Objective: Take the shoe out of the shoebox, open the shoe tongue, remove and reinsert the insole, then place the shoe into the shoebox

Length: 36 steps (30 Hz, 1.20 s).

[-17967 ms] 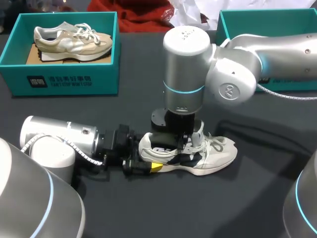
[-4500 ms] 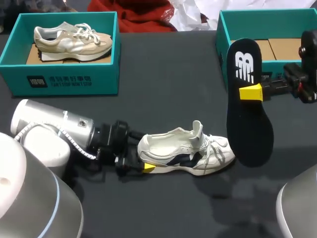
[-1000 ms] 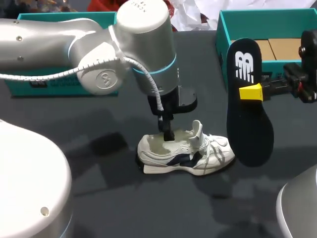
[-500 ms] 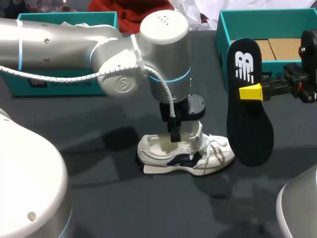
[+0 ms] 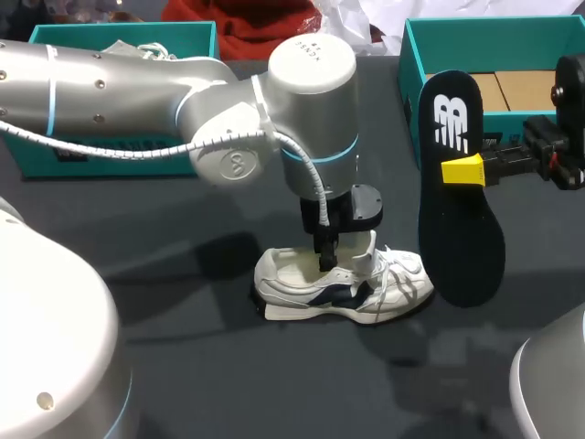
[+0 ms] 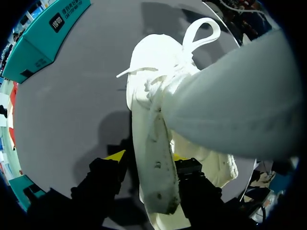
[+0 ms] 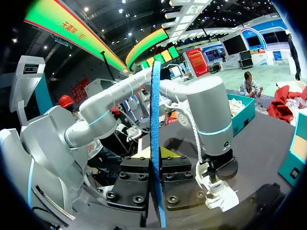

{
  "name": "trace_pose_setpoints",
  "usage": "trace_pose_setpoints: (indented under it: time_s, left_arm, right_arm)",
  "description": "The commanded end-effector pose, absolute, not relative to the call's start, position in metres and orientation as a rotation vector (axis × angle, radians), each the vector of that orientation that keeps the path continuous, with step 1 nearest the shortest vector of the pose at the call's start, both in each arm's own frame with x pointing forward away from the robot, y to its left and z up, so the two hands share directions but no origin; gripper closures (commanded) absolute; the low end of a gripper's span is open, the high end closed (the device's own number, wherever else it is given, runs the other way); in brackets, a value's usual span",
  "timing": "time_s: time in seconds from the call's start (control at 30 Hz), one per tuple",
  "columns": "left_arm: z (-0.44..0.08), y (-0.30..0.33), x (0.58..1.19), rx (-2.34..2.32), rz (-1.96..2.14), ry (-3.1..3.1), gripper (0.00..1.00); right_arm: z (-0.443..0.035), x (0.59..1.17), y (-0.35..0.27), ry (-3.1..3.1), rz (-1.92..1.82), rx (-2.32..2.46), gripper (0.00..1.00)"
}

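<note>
Since half a second ago the left arm [image 5: 311, 101] has slid a little to the right and lower, and its left gripper [image 5: 334, 256] now sits in the shoe's mouth at the upright tongue. The right gripper [image 5: 457, 170] and the insole [image 5: 457, 229] have not shifted.

Head view: the white shoe [image 5: 343, 283], with a dark side stripe and loose laces, lies on its sole at lower centre of the matte dark table [image 5: 228, 366]. At right the long, flat black insole hangs on end, pinched at its waist. A teal cardboard shoebox [image 5: 411, 55] stands at upper right with brown card inside. A second box [image 5: 91, 155] at upper left is mostly hidden behind the smooth grey arm.

Left wrist view: the left gripper [image 6: 147, 155] is part open at the shoe [image 6: 153, 124]; its fingers [image 6: 114, 156] stand either side of a soft white strip with eyelet holes.

Right wrist view: the right gripper [image 7: 154, 155] clamps the insole [image 7: 155, 105], seen edge-on as a thin blue band. The shoe [image 7: 223, 199] lies ahead.
</note>
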<state>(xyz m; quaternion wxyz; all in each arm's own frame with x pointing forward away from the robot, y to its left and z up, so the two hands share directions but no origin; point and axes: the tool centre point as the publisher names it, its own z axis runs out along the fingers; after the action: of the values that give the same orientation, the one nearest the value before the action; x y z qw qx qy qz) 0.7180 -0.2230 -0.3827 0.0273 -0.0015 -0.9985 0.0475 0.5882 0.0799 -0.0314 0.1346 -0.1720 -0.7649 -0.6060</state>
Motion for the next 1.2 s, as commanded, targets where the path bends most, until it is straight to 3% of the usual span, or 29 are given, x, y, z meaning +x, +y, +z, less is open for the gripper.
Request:
trace_pose_setpoints:
  time_s: [0.03, 0.07, 0.1, 0.57, 1.0, 1.2]
  left_arm:
    - [-0.389, -0.228, 0.718, -0.003, 0.136, -3.083, 0.6]
    - [-0.389, -0.228, 0.718, -0.003, 0.137, -3.082, 0.71]
    - [-0.39, -0.229, 0.718, -0.003, 0.137, -3.081, 1.0]
    - [-0.37, -0.225, 0.714, -0.165, 0.2, -3.02, 1.0]
    - [-0.322, -0.22, 0.715, -0.832, 0.153, -2.838, 1.0]
    - [-0.322, -0.22, 0.715, -0.832, 0.153, -2.838, 1.0]
  right_arm:
    - [-0.034, 0.581, 0.078, -2.217, -1.769, -0.511, 1.0]
    - [-0.034, 0.581, 0.078, -2.217, -1.769, -0.511, 1.0]
    - [-0.034, 0.581, 0.078, -2.217, -1.769, -0.511, 1.0]
    - [-0.034, 0.581, 0.078, -2.217, -1.769, -0.511, 1.0]
    - [-0.034, 0.581, 0.078, -2.217, -1.769, -0.511, 1.0]
    - [-0.034, 0.581, 0.078, -2.217, -1.769, -0.511, 1.0]
